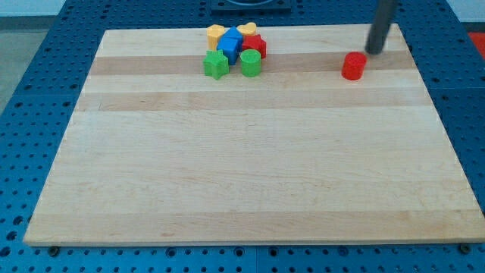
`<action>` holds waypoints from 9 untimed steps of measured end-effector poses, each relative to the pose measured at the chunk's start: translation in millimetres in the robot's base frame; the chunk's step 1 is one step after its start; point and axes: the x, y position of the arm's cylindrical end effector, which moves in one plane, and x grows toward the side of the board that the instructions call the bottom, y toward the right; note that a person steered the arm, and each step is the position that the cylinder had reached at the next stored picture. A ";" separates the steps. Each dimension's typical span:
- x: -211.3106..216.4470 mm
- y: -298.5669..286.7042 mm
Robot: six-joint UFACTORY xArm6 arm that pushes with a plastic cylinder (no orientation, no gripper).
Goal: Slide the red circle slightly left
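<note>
The red circle (pixel 353 66) is a short, squat cylinder standing flat on the wooden board (pixel 242 174), in the upper right part of the view. It appears small, rigid and light, so it should move under a modest side load. Its smooth base on smooth wood is likely to slide readily and may overrun if pushed hard. Because the wall is curved, an off-centre contact is likely to deflect it toward the view's top or bottom instead of driving it straight. There is nothing to grasp: the contact point to use is the middle of the side facing the view's right, at the height of the tip.

My tip (pixel 375 51) carries nothing and holds nothing; it is a bare rod end resting at board height. It stands just beside the red circle, to its upper right in the view, with a narrow gap visible between them, so no contact is made at this moment. The tip sits slightly above the circle's centre line in the view, so a small shift toward the view's bottom seems needed before a leftward push.

The cluster of other blocks lies well apart to the view's left: a green cube (pixel 216 64), a green cylinder (pixel 251 63), two blue blocks (pixel 230 44), a red block (pixel 255 45) and two yellow blocks (pixel 217 32) (pixel 246 29). A slight leftward slide should not reach them
</note>
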 end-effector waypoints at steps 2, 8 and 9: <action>50.1 -21.8; -14.0 -105.8; -17.9 -128.7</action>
